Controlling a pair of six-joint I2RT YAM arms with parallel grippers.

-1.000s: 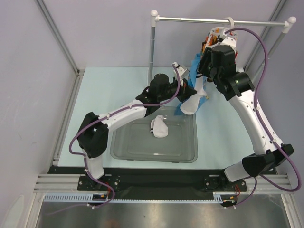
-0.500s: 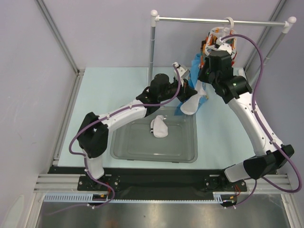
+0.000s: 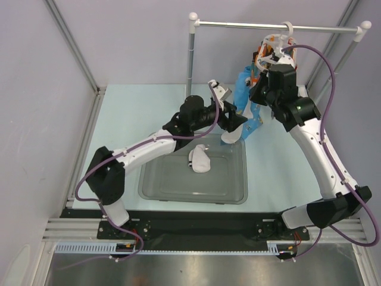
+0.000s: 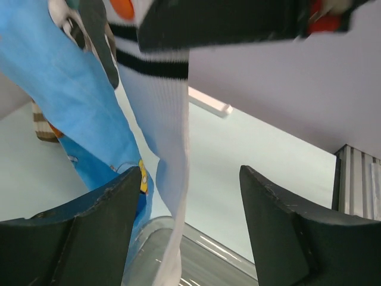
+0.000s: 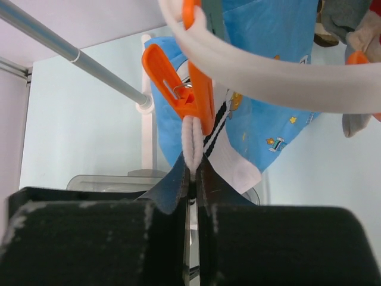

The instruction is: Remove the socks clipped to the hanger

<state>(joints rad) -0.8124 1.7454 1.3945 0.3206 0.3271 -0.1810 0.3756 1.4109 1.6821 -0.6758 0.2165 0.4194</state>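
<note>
Left hand [image 4: 187,190], clenched before, now released, fingers either side of white sock [image 4: 161,107] hanging from hanger [image 5: 268,74]. Right hand [image 5: 191,179], earlier open, now clenched on sock's cuff under orange peg [image 5: 178,83].

The top external camera looks steeply down from above and behind the arm bases, taking in the whole table [image 3: 137,113] from its near edge to the rail stand [image 3: 238,25] at the far edge. The left wrist camera sits well above the table. It faces slightly down between the fingers of the left gripper [image 4: 189,171], very close to the striped white sock [image 4: 164,119] and the blue sock [image 4: 65,101]. The right wrist camera looks past the right gripper [image 5: 191,164] at the same two socks, with the hanger [image 5: 268,77] close above.
</note>
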